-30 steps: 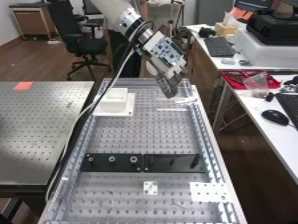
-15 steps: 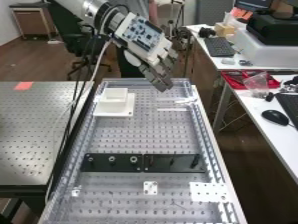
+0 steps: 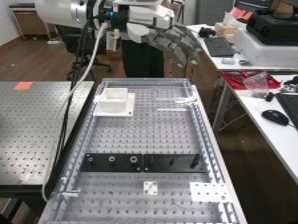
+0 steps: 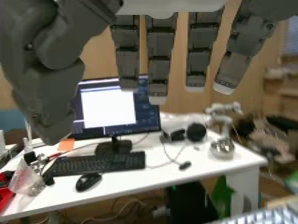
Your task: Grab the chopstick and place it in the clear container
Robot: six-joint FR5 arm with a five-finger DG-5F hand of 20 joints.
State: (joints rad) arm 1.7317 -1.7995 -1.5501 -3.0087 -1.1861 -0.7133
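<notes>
The hand (image 3: 174, 42) is raised beyond the bench's far end, its fingers extended and relaxed with nothing between them. In the wrist view, the hand (image 4: 159, 60) has its fingers hanging straight, with the thumb apart from them. A thin pale stick (image 3: 172, 109), which looks like the chopstick, lies crosswise on the perforated bench near its far right corner, well below the hand. Another thin pale strip (image 3: 171, 99) lies just beyond it. To their left, a small whitish square container (image 3: 114, 97) stands upright on a white plate (image 3: 124, 111).
Clear rails (image 3: 210, 151) edge the perforated bench. A black bar (image 3: 144, 163) with posts crosses its middle, and a white perforated plate (image 3: 209, 192) lies nearer. Cables (image 3: 72, 102) hang along the left side. A desk (image 4: 126, 180) bears a monitor, a keyboard and a mouse.
From low over the bench's far end, the hand has risen up and away, turning from pointing down to pointing more toward the right. The sticks and container have not moved.
</notes>
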